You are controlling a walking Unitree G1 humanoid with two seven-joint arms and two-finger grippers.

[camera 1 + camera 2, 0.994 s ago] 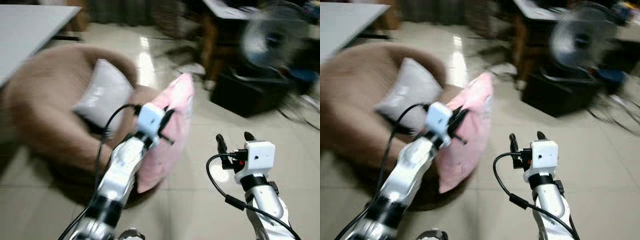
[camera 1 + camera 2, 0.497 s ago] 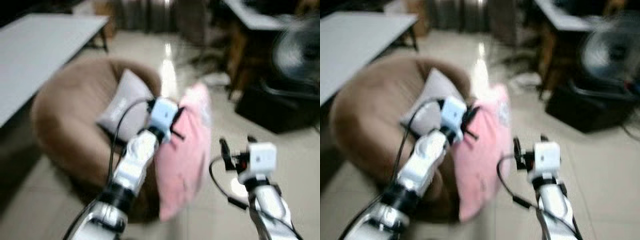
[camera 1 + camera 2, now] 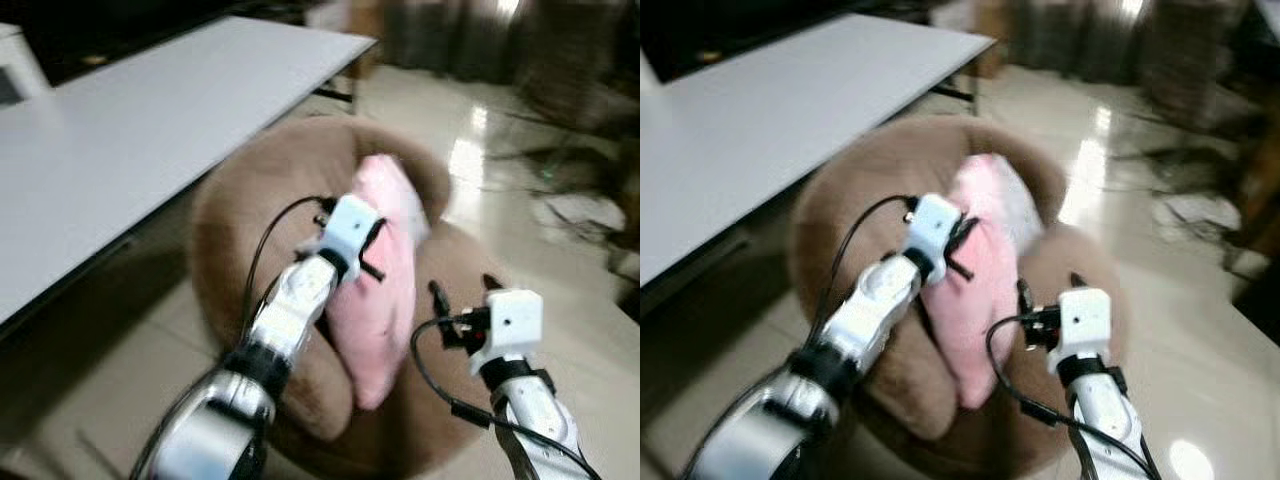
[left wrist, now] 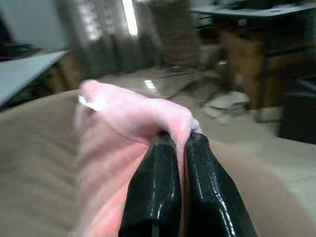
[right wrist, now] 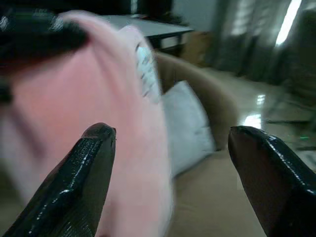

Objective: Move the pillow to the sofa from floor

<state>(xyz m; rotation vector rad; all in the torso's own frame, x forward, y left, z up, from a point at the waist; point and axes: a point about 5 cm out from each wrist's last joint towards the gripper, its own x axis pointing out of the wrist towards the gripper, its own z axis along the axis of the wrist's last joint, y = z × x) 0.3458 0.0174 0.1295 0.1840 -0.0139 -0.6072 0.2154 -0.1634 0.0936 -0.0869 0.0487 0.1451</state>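
Pink pillow [image 3: 378, 290] hung at mid-frame over the brown sofa [image 3: 240, 210], pinched at its top edge by the left claw [image 4: 178, 148]. The right claw [image 5: 173, 163] gaped wide beside it. That thin pinch might slip, dropping it short. A grey cushion [image 5: 187, 123] sat inside the sofa.

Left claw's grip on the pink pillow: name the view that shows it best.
Left wrist view: the left claw is shut on the pink pillow's edge. Eye views show the wrist covering that pinch; right wrist view shows the pillow blurred.
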